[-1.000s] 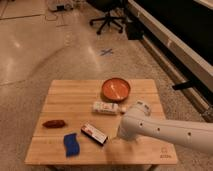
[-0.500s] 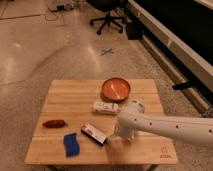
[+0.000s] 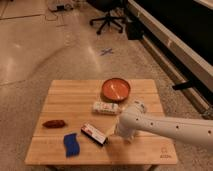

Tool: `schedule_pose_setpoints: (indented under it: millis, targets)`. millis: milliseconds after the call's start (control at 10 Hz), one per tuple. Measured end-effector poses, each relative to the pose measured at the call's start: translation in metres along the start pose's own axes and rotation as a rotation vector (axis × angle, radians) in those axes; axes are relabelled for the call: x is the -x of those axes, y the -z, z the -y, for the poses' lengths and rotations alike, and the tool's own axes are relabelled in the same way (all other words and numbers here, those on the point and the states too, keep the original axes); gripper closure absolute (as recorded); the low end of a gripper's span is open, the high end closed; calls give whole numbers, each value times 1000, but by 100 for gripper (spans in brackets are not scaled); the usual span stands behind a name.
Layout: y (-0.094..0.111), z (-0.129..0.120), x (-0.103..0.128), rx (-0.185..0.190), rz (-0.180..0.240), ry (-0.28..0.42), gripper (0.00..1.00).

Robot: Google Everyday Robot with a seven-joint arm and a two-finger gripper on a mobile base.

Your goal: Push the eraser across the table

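The eraser (image 3: 94, 134), a small black block with a red-and-white label, lies on the light wooden table (image 3: 75, 95) toward the front middle. My white arm (image 3: 165, 126) reaches in from the right over the table. My gripper (image 3: 113, 132) is at the arm's left end, just right of the eraser's right end, close to it or touching it.
A blue wavy pad (image 3: 71, 144) lies front left of the eraser. A reddish-brown object (image 3: 53, 123) lies at the left. A white elongated bottle (image 3: 106, 107) lies behind the eraser. An orange bowl (image 3: 116, 89) stands at the back. An office chair (image 3: 108, 20) stands on the floor beyond.
My arm has moved down toward the table, keeping the gripper close to the eraser's right end. The eraser has stayed about where it was.
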Motion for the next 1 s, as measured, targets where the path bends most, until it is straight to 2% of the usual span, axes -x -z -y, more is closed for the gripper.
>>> schedule_pose_setpoints:
  millis: [300,600,800,1000]
  targets:
    - [2,-6,1,-65,0,17,20]
    - [12,-19,3,-93,-21,47,20]
    - [15,-26,6,-84,-40,76,20]
    - [13,-33,8,-46,-64,98,20]
